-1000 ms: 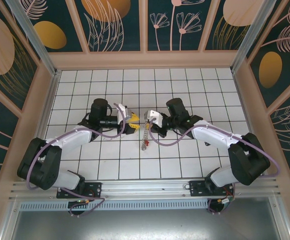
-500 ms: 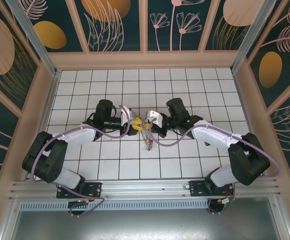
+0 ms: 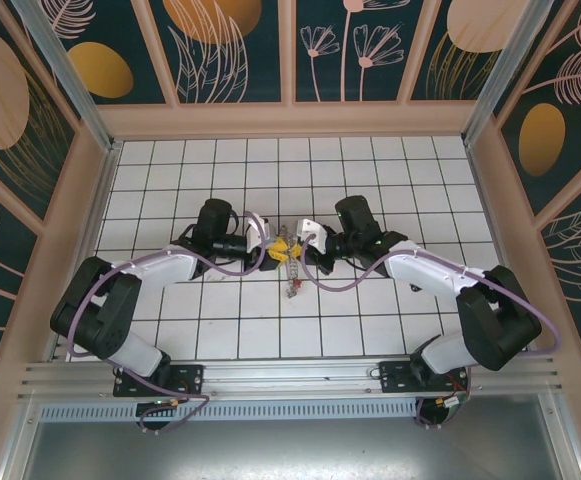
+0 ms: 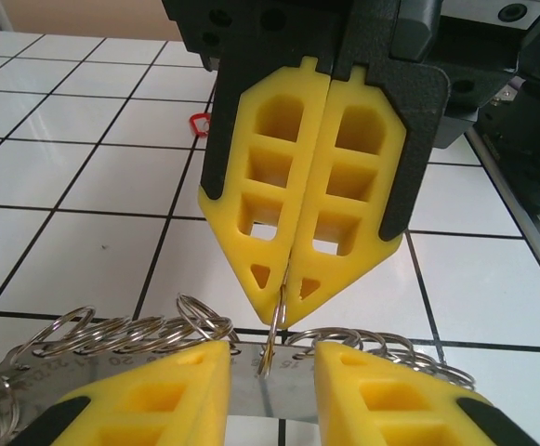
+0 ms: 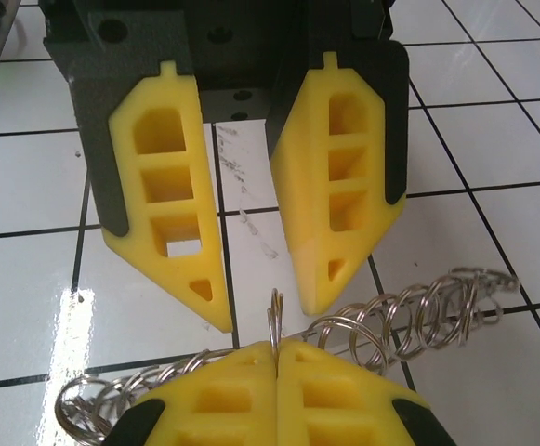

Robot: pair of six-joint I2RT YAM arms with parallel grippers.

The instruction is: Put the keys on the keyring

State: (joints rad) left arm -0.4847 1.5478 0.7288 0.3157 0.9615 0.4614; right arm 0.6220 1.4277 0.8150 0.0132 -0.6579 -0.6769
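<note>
The keyring is a numbered metal strip fringed with many small split rings; it hangs below the two grippers. My right gripper is shut on one small upright ring of it. My left gripper faces it tip to tip, open. Its yellow fingers stand on either side of that ring without touching it. The coil of rings trails off toward the front. One red-headed key lies on the tiles behind the right gripper. Both grippers meet mid-floor.
White tiled floor with wooden walls all round. A metal rail runs along the near edge by the arm bases. Faint scuff marks mark the tile under the grippers.
My left gripper has moved right, up to the right gripper, and its jaws have narrowed around the pinched ring. The right arm has stayed put.
</note>
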